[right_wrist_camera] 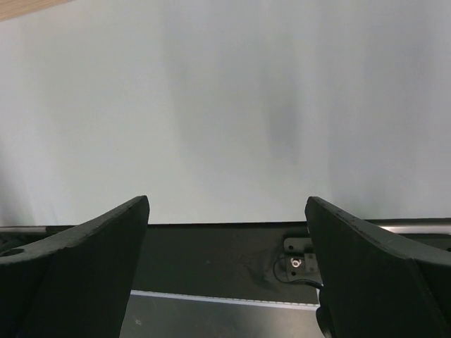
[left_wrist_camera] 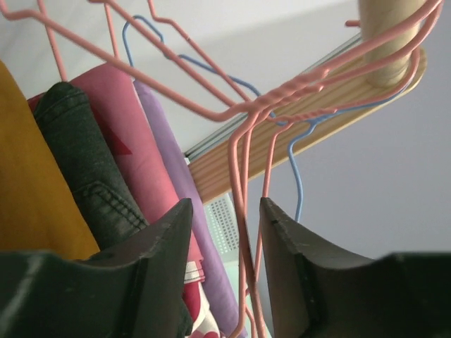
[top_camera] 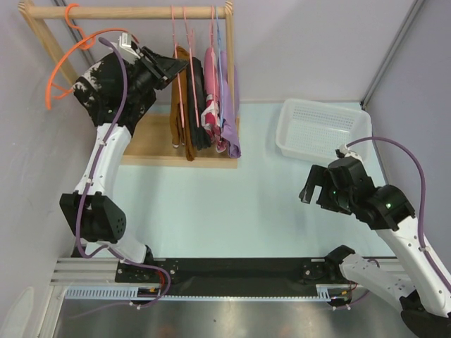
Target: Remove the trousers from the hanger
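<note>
The rust-brown trousers (top_camera: 183, 105) hang on a thin pink wire hanger (top_camera: 175, 42) from the wooden rod (top_camera: 134, 12) of a rack. In the left wrist view the trousers (left_wrist_camera: 28, 197) fill the left edge. My left gripper (top_camera: 169, 67) is raised beside them, just under the rod. It is open (left_wrist_camera: 225, 204), with pink hanger wires (left_wrist_camera: 243, 211) passing between its jaws, nearer the right finger (left_wrist_camera: 289, 260). My right gripper (top_camera: 310, 189) is open and empty (right_wrist_camera: 227, 201) well above the table at the right.
On the same rod hang a dark garment (left_wrist_camera: 84, 162), a pink one (left_wrist_camera: 134, 141), a purple one (left_wrist_camera: 180, 183) and a blue wire hanger (left_wrist_camera: 297, 176). An orange round hanger (top_camera: 60, 63) is empty. A white basket (top_camera: 320, 127) stands at back right.
</note>
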Controlling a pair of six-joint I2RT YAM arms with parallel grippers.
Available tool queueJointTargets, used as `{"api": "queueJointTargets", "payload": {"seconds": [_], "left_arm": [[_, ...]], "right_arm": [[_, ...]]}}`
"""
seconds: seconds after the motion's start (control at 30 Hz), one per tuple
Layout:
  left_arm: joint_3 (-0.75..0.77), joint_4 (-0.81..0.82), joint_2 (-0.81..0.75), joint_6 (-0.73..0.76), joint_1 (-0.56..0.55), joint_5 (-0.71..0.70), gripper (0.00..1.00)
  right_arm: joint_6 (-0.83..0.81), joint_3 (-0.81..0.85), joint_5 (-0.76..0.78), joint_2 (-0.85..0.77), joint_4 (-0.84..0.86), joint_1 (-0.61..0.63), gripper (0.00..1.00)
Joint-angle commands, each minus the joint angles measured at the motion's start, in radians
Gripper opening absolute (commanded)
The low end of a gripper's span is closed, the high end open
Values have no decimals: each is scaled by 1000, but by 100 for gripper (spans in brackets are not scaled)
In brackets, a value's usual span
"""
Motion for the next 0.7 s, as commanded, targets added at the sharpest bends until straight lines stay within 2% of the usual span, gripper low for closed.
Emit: {"api": "queueJointTargets", "payload": {"seconds": [0.0,0.17,0.4,0.67], "left_arm": [[77,60,12,-15,18,29,43],[126,65,51,-26,27,53,34],[176,77,88,-41,35,76,2],[203,140,56,-21,49,99,0]], "right_arm": [[-44,34,49,61,-45,-1,100],[-89,33,17,61,-11,2,100],[-103,48,-19,54,35,4,100],[-101,34,-60,35,35,5,100]]}}
